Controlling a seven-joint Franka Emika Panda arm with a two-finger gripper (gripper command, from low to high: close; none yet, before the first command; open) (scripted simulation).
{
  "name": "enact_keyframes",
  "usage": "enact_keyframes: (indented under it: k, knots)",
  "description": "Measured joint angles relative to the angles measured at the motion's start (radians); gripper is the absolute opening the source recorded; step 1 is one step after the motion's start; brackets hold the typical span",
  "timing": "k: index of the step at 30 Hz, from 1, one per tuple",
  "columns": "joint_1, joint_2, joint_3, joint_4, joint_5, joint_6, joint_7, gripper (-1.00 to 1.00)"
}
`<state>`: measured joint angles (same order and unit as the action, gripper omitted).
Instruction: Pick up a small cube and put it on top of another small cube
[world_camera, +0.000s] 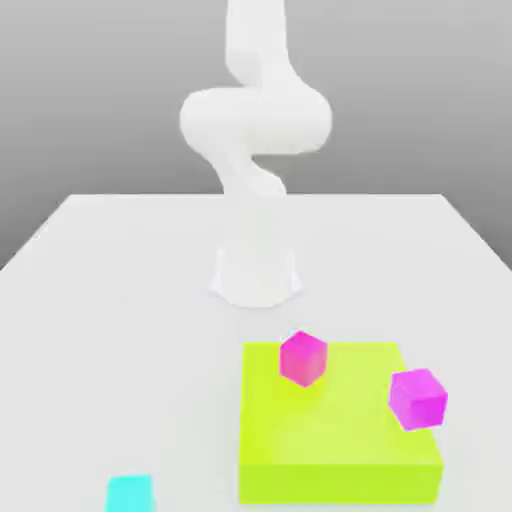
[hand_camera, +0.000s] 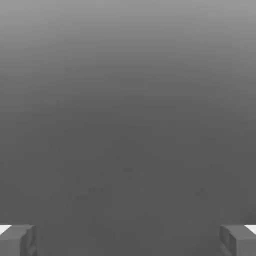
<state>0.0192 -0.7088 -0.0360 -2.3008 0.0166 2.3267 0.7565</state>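
A magenta cube sits on a lime-green slab, near its far side. A second magenta cube rests at the slab's edge on the exterior view's right. A cyan cube lies on the white table, toward the exterior view's left and nearest the camera. The white arm rises from its base and bends upward out of the picture, well away from the cubes. In the hand view my gripper is open, its grey fingertips wide apart with nothing between them, facing plain grey background.
The arm's round base stands on the white table just behind the slab. The slab is a raised step above the table surface. Bare table stretches to both sides of the base.
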Motion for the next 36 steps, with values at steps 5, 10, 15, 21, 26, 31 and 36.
enact_keyframes:
  k: [5,10,15,21,26,31,36]
  knots:
    - [0.034,0.187,-0.072,-0.002,0.042,0.055,-0.095,0.00]
    - [0.056,0.368,-0.133,-0.003,0.092,0.108,-0.193,0.00]
    - [0.061,0.550,-0.176,-0.004,0.146,0.160,-0.295,0.00]
    - [0.033,0.767,-0.198,-0.006,0.195,0.224,-0.405,0.00]
    - [0.000,0.940,-0.201,-0.010,0.194,0.282,-0.468,0.00]
    - [-0.035,1.112,-0.194,-0.001,0.196,0.366,-0.516,0.00]
    - [-0.071,1.216,-0.151,0.022,0.233,0.443,-0.546,-1.00]
